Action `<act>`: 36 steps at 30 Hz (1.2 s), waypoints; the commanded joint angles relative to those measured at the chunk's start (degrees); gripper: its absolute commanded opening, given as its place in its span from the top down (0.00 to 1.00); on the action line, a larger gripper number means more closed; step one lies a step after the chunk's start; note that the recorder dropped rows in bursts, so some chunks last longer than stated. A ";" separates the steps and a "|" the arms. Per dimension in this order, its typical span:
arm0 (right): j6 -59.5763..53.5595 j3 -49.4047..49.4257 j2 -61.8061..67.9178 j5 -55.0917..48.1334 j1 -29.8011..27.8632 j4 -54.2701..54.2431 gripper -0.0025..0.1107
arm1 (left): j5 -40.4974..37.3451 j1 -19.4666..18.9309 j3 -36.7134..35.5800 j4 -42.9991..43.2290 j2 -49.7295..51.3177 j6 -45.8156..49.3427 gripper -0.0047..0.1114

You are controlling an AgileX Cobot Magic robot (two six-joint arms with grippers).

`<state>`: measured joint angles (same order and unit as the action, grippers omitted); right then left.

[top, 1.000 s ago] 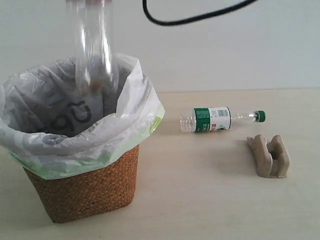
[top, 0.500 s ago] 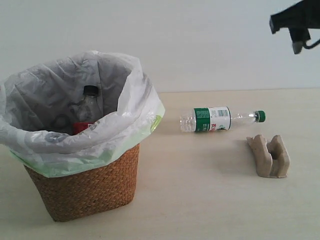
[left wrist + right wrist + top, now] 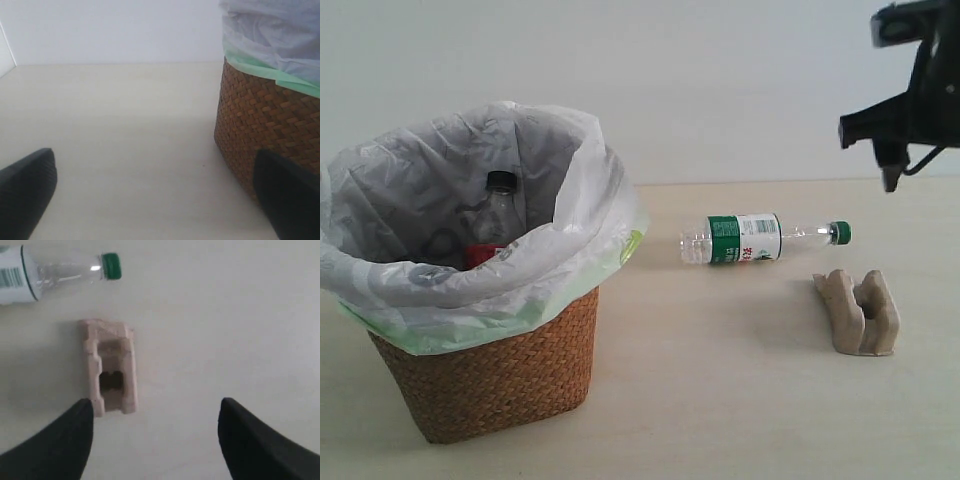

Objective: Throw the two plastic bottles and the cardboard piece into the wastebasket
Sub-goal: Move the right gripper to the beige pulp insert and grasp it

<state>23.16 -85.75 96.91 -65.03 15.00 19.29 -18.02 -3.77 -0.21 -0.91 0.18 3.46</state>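
At the tabletop's left end, the wastebasket [image 3: 490, 390] holds the black-capped bottle [image 3: 498, 215].
That bottle stands upright inside the white liner [image 3: 582, 200] (only its cap, shoulder and a strip of red label show over the rim). The green-capped bottle [image 3: 755, 238] lies on its side on the table [image 3: 720, 400] toward the far edge, right of the middle, cap pointing to the right edge. The cardboard piece [image 3: 860, 312] lies a little nearer the front edge, close to that cap but apart from it. The right gripper [image 3: 157, 445] hangs high over the cardboard piece, fingers partly open. The left gripper [image 3: 155, 200] sits low beside the wastebasket's wicker wall, fingers spread wide.
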 commanded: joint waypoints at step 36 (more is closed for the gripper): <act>-6.81 11.51 15.89 25.81 -4.70 -14.22 0.42 | 0.43 0.37 0.21 -0.12 -0.18 -0.50 0.03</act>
<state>16.56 -74.70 111.96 -40.32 10.81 5.13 -18.02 -3.77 -0.21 -0.91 0.18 3.46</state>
